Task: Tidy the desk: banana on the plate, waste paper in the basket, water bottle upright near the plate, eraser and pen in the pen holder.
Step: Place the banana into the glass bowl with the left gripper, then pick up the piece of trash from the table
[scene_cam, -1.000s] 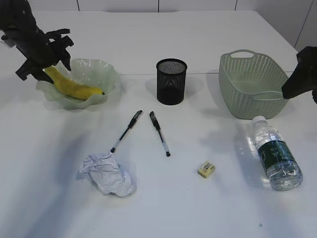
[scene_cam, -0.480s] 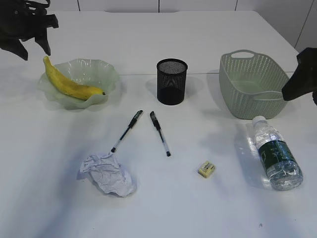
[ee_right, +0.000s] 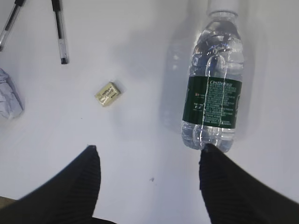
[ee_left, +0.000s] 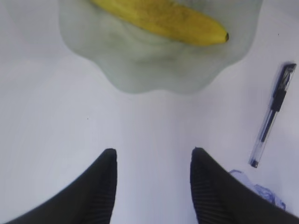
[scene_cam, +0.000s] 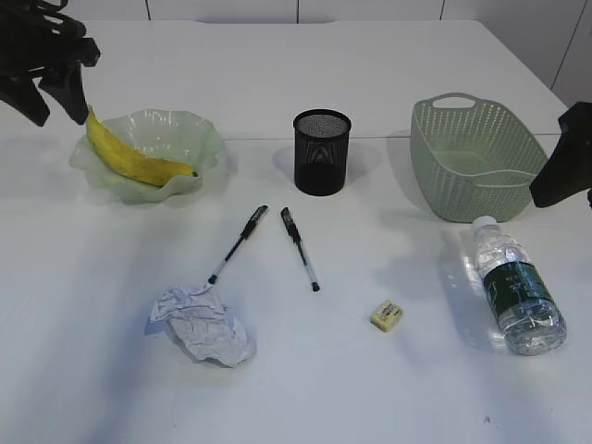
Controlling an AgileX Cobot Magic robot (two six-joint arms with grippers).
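The banana (scene_cam: 134, 157) (ee_left: 163, 18) lies in the green plate (scene_cam: 180, 125) (ee_left: 154, 65) at the far left. My left gripper (scene_cam: 57, 109) (ee_left: 153, 150) hangs open and empty above the plate's left edge. The waste paper (scene_cam: 202, 326) (ee_right: 8, 95) sits near the front. Two pens (scene_cam: 237, 244) (scene_cam: 299, 249) (ee_left: 272, 114) lie before the black pen holder (scene_cam: 321, 153). The eraser (scene_cam: 386, 315) (ee_right: 108, 94) lies left of the water bottle (scene_cam: 516, 287) (ee_right: 215, 84), which is on its side. My right gripper (scene_cam: 562, 171) (ee_right: 148, 148) hovers open over the bottle's base, holding nothing.
The grey-green basket (scene_cam: 476, 157) stands at the back right, just behind the bottle's cap. The white desk (scene_cam: 416, 388) has a seam running behind the plate and the pen holder.
My left gripper has let go of the banana, leaving it in the plate, and has risen up and to the left. Its jaws have narrowed a little. The right arm has stayed put.
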